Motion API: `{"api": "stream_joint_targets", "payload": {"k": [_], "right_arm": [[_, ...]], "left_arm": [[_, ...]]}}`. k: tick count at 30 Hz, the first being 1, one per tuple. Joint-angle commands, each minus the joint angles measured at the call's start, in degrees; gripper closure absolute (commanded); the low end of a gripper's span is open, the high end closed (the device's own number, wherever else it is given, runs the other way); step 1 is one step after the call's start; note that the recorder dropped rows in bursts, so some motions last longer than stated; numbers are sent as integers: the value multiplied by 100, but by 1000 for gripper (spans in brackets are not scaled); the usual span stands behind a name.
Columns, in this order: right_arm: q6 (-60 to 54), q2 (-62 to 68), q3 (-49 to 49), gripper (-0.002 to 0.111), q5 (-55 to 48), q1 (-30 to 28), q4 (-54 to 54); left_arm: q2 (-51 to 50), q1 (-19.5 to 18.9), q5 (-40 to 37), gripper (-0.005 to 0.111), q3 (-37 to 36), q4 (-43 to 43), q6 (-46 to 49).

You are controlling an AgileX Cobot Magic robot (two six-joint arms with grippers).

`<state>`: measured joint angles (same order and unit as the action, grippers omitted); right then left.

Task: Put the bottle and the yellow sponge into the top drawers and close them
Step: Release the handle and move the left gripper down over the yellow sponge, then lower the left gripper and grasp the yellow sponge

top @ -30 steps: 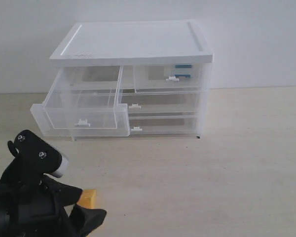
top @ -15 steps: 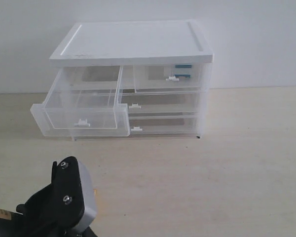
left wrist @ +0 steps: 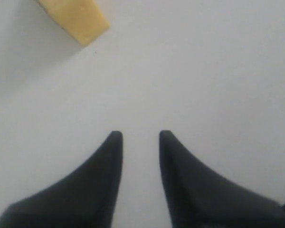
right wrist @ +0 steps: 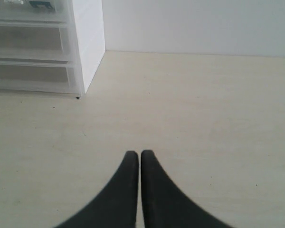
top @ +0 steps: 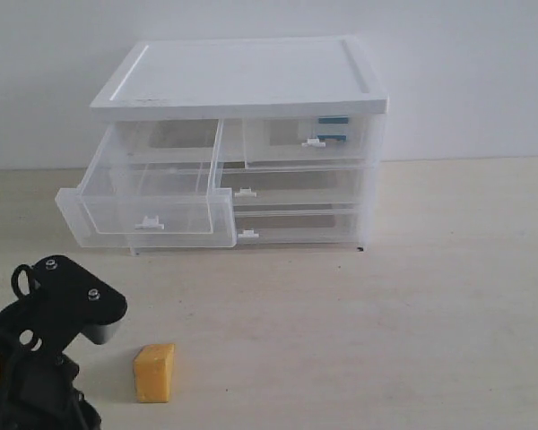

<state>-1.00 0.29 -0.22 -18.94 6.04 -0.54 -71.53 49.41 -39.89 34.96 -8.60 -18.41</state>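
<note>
Well apart: yellow sponge (top: 153,373), pulled-out top drawer (top: 188,215).

the black left arm (top: 58,309) sits low, its jointed wrist housing (top: 81,300) with small silver screw heads raised above the darker links beneath. the left gripper (left wrist: 138,135), two tapered black fingers (left wrist: 109,161), points down with its tips parted, a clear gap between them, empty. the right gripper (right wrist: 140,153) has its two slim black fingers (right wrist: 126,180) pressed together tip to tip, angled forward and down
</note>
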Motion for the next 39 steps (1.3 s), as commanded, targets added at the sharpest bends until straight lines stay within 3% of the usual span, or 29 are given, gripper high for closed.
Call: {"api": "stream_joint_targets", "payload": {"k": [1,4,7,13,16,21,39], "right_arm": [[-16,-29,22,108,54,-19,-2],[-16,-29,22,108,54,-19,-2],[-16,-29,22,108,54,-19,-2],[-16,-29,22,108,54,-19,-2],[-16,-29,22,108,54,-19,-2],[-16,-29,22,108,54,-19,-2],[-16,-29,22,108,54,-19,-2]], "left_arm": [[-262,15,607,47,42,-480,-696],[-508,15,1189,32,42,-747,-1293],[-850,15,1560,32,42,-1508,-2434],[-1583,-104,1357,32,42,-3888,-5342],[-1820,-214,1647,32,42,-4597,-6364],[-2024,-384,2305,32,66,-5058,-7015],[-2644,-381,1953,32,313,-5183,-7076]]}}
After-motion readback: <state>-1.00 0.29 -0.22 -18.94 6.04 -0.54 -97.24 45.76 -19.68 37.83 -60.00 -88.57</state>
